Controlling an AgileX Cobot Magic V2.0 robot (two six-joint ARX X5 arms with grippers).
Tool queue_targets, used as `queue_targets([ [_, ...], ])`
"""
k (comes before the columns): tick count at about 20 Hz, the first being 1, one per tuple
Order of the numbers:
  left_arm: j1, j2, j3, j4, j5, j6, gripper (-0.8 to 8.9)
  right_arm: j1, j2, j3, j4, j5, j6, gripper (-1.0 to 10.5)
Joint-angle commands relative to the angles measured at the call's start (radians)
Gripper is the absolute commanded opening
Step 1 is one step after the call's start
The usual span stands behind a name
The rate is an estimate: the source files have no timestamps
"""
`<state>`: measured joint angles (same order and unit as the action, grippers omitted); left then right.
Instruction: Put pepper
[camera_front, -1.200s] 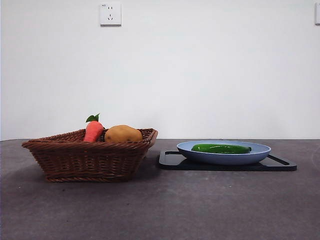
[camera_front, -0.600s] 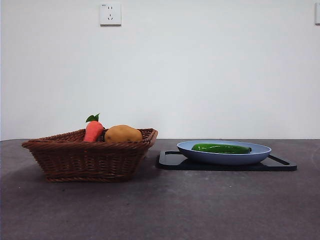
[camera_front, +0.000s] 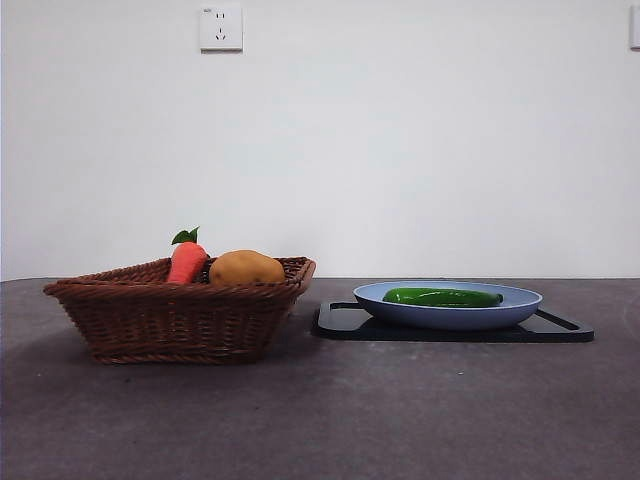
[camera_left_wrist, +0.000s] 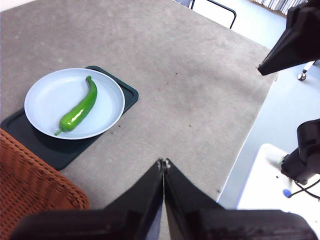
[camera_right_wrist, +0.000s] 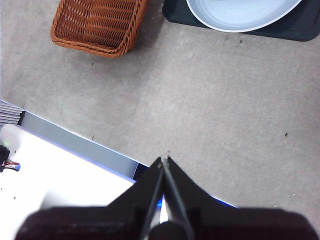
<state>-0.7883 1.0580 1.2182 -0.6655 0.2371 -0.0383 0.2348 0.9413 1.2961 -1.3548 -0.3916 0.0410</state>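
The pepper is long, glossy and dark green, and it lies in a pale blue plate on a black tray. The left wrist view shows the pepper curved across the plate. My left gripper is shut, empty, high above the table and well away from the plate. My right gripper is shut too, empty, above the table's front edge. No arm shows in the front view.
A brown wicker basket stands left of the tray, holding an orange carrot and a tan potato. The basket and the plate's rim show in the right wrist view.
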Motion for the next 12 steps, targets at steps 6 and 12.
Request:
queue_targets([
  [6, 0.256, -0.115, 0.005, 0.148, -0.132, 0.168, 0.08, 0.002, 0.008, 0.017, -0.004, 0.002, 0.005, 0.1],
  [12, 0.593, -0.484, -0.344, 0.528, -0.178, 0.167, 0.08, 0.002, 0.008, 0.017, -0.004, 0.002, 0.005, 0.1],
])
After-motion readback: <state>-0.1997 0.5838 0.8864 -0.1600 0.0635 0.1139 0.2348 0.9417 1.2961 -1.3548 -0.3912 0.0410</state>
